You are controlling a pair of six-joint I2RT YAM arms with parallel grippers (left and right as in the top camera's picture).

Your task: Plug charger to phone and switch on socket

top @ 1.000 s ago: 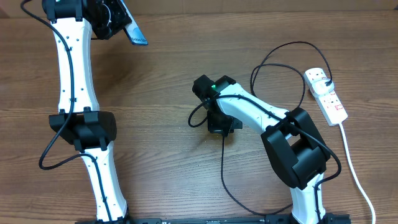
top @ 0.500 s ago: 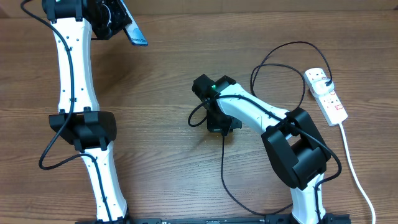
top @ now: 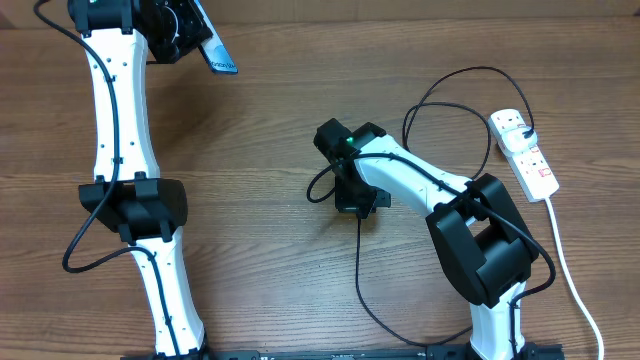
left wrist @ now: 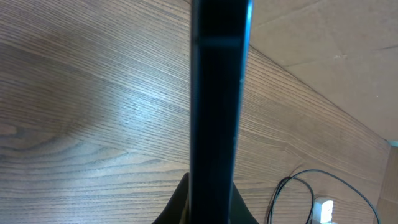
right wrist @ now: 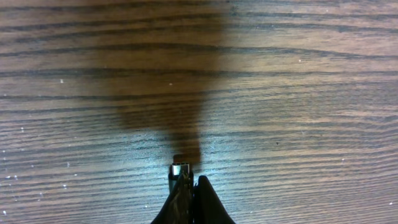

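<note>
At the centre of the overhead frame, the right hand [top: 352,198] points down at the wooden surface [top: 270,130]. Its wrist view shows the two fingers [right wrist: 208,202] clenched together on the small plug tip [right wrist: 181,168] of the charger [top: 440,85]. The metal end pokes out just past the fingertips, close above the wood grain and at the foot of a dark shadow; whether it touches the surface cannot be told. From this hand the thin black cable drops toward the lower edge of the overhead frame. Another stretch of it arcs through the upper right and comes down to the socket [top: 527,155]. That white strip lies at the right edge of the frame, well apart from the hand. The charger's white plug sits near the strip's upper end, a red-marked label lies lower down, and a thick white cord [top: 572,275] trails from it to the lower right corner. Far off in the upper left corner, the left hand [top: 190,38] is grasping the phone [top: 217,52], which is lifted off the surface and tilted, its light blue face toward the right. In the left wrist view the phone appears edge-on as a dark vertical bar rising from between the fingers, with the socket small in the lower right corner.
</note>
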